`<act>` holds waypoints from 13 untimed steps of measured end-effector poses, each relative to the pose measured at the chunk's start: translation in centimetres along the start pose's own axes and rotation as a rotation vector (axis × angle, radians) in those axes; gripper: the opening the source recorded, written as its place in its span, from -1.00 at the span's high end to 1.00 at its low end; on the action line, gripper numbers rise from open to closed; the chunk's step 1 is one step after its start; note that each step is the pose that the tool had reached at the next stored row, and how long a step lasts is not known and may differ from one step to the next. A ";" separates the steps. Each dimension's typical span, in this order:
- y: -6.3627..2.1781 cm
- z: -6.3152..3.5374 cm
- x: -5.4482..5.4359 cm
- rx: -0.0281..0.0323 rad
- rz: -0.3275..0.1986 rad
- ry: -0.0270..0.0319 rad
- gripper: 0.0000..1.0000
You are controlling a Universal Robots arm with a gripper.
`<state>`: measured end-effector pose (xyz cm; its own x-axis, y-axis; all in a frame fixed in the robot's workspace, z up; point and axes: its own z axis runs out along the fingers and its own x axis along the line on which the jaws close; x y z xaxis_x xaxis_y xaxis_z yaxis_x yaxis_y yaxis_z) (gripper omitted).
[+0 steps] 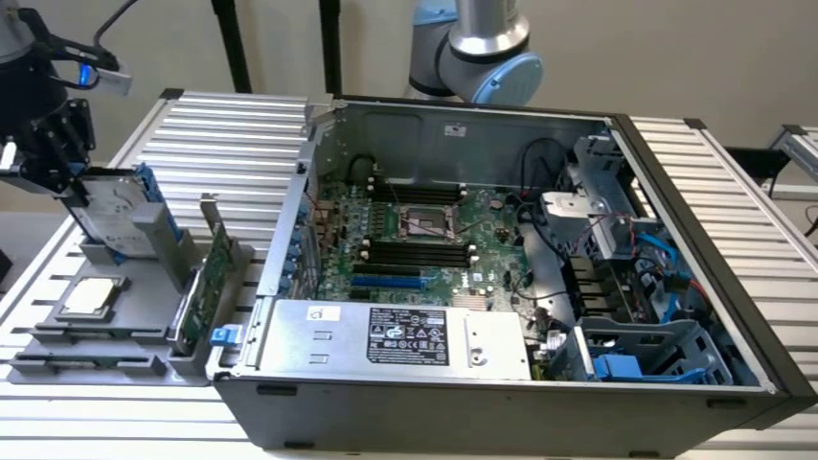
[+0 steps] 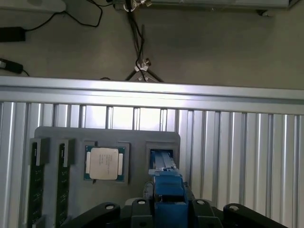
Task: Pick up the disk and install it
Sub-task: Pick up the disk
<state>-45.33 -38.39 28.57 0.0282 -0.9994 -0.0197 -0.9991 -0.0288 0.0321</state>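
Note:
The disk (image 1: 115, 216), silver-grey with a white label and a blue frame, stands on edge in a slot of the grey holder (image 1: 122, 337) at the exterior view's left. My gripper (image 1: 77, 192) comes down on its top edge and is shut on it. In the wrist view the disk's blue edge (image 2: 167, 183) sits between the gripper's (image 2: 168, 205) black fingers (image 2: 140, 209). Its lower end still reaches into the holder's slot (image 2: 164, 159).
A square silver-topped chip (image 1: 92, 295) (image 2: 104, 163) lies in the holder beside the disk. A green circuit card (image 1: 202, 287) stands on edge there too. The open computer case (image 1: 511, 287) lies to the exterior view's right, with a blue-grey drive cage (image 1: 639, 353) at its near corner.

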 end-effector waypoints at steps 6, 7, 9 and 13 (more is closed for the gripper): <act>0.00 0.00 0.0 0.0000 0.000 0.0000 0.35; 0.01 0.00 0.0 -0.0001 0.000 0.0001 0.35; 0.00 0.00 0.1 0.0001 0.000 0.0000 0.35; 0.00 0.00 0.1 0.0002 0.000 0.0000 0.35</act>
<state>-45.33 -38.51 28.57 0.0282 -0.9994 -0.0197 -0.9991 -0.0288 0.0319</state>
